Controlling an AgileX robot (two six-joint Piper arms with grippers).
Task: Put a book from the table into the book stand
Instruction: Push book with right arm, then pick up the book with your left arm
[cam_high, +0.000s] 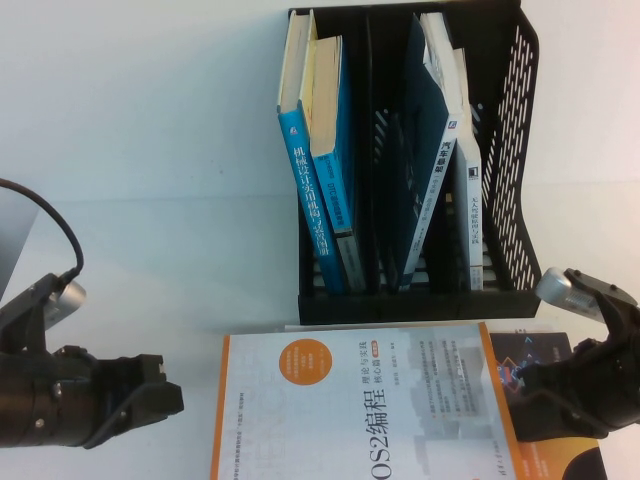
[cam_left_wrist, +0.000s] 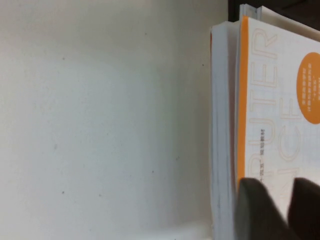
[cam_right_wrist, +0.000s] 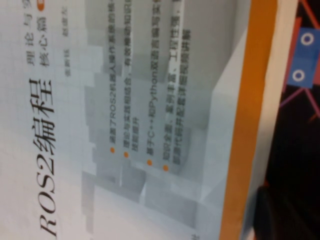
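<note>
Approach step: ROS2 book (cam_high: 365, 405) lying flat just in front of book stand (cam_high: 505, 290). Left gripper (cam_high: 160, 398) flanking book's left edge, right gripper (cam_high: 530, 390) at right edge; jaw state: left slightly open, right cannot tell. Next: securing edge grip, tilting upright into free slot.

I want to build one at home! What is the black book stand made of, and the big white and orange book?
The book stand looks like hard black plastic: its side wall is a grid of moulded holes, with a dull sheen. The book looks like paper with a smooth printed cover, and the left wrist view shows its stacked page edges. The left gripper and right gripper sit at either side of it.
</note>
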